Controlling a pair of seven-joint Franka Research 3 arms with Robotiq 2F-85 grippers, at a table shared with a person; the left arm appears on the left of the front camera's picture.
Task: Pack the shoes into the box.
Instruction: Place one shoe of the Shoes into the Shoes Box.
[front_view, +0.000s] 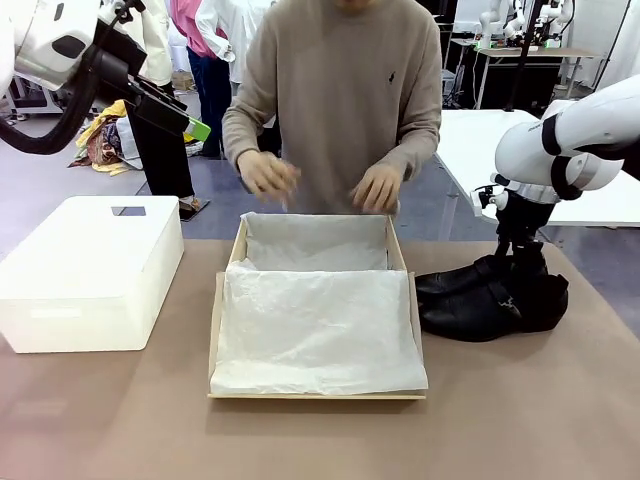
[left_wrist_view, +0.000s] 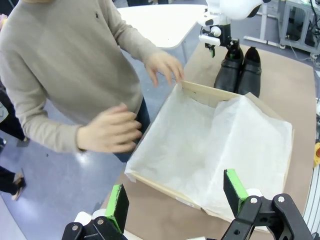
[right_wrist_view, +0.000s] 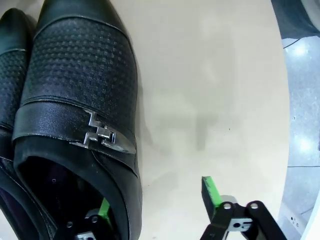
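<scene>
Shoes (front_view: 488, 298) sit side by side just right of the box (front_view: 214, 330). Right gripper (right_wrist_view: 156, 195) spread, straddling one shoe's side wall, not clamped. Left gripper (left_wrist_view: 175, 192) released, empty, raised left of box.

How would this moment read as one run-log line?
shoes: beside box, unpacked | right gripper: open, straddling one shoe's side | left gripper: open, raised | person's hands: near box's far edge

No legible text or numbers: emblem (front_view: 392, 76) on sweater (front_view: 335, 110) too small to read, pale strip (front_view: 58, 313) on bin (front_view: 100, 285) front shows no readable print, shoe (right_wrist_view: 85, 70) buckle (right_wrist_view: 102, 136) plain stepped metal, unlettered.
</scene>
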